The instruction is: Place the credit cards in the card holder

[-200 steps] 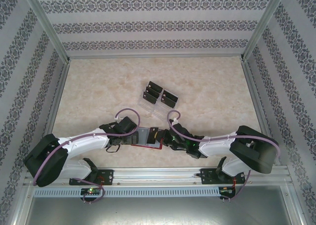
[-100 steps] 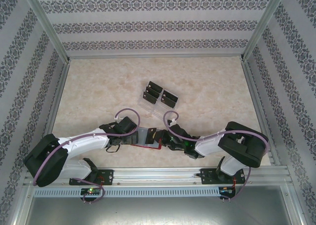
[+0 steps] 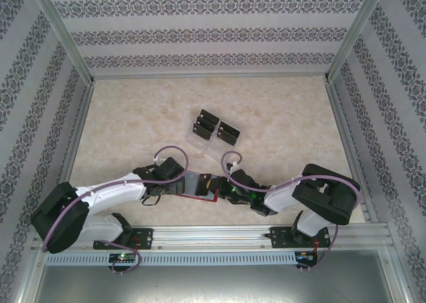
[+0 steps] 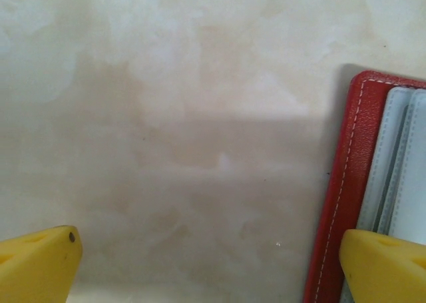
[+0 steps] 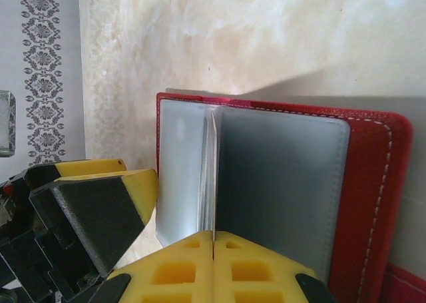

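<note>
Look at near side of worktop (image 3: 133,116): card holder (image 3: 198,187) lies open and flat. Red cover faces down, pale stitches run round its rim. Inside you see grey see-through pockets. One black credit card stands up in middle, edge pinched in closed right end effector (image 5: 213,240). Other credit cards (image 3: 208,115): small, black, standing in rows in clear tray (image 3: 206,144), mid worktop, well apart from card holder.

This is a robotics lab test cell: a marble-look tabletop (image 3: 133,116) boxed in by aluminium frame posts (image 3: 63,36), with patterned wallpaper panels (image 3: 213,33) on the left, right and far sides. Along the near edge runs a metal rail (image 3: 213,233) carrying the left arm (image 3: 113,193) and right arm (image 3: 293,195), with a slotted cable duct (image 3: 200,258) just beside it.
</note>
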Robot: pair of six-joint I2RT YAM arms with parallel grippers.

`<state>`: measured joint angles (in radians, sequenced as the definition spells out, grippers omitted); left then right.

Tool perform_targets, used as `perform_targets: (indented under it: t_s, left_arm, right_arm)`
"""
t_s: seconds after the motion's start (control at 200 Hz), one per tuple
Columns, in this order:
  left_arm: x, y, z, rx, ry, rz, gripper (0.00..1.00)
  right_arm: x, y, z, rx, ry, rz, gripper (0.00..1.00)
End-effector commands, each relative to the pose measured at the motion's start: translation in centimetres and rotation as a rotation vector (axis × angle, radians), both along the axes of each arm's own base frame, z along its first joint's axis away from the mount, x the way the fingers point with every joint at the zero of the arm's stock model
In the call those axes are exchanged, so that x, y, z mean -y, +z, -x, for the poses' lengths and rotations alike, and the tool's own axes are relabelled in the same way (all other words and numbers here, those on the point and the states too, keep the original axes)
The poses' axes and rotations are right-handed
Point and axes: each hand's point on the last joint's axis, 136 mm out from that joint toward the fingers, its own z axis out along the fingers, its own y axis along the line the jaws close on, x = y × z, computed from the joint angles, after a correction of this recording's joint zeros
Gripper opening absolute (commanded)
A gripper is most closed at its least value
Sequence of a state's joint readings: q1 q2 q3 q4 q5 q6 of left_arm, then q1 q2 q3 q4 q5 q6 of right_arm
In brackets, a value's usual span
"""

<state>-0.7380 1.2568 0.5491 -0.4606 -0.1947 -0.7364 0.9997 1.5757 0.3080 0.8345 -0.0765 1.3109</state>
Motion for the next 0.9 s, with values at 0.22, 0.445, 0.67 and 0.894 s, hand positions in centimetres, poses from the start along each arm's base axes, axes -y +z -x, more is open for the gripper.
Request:
perform_targets:
  t_s: [0.22,0.445,0.67,0.894]
  left_arm:
    - [1.7,1.7,-0.7,0.035,-0.107,0.003,1.00]
    - [0.3,-0.7,0.4,-0.028,-0.071,-0.068,1.00]
    - [-0.8,-1.1,0.9,-0.034,-0.017,-0.095,1.00]
    - [-0.8,-1.1,0.9,-0.033,-0.016,-0.092,1.00]
  right_arm:
    - [-0.1,0.4,0.7,0.041,0.037,-0.027,0.00]
    - [0.1,0.4,0.6,0.047,0.031,-0.027,0.00]
    - [-0.2,0.8,0.4,0.054,0.030,-0.049,0.00]
    - [-0.5,0.7,0.3,0.052,0.029,-0.061,0.00]
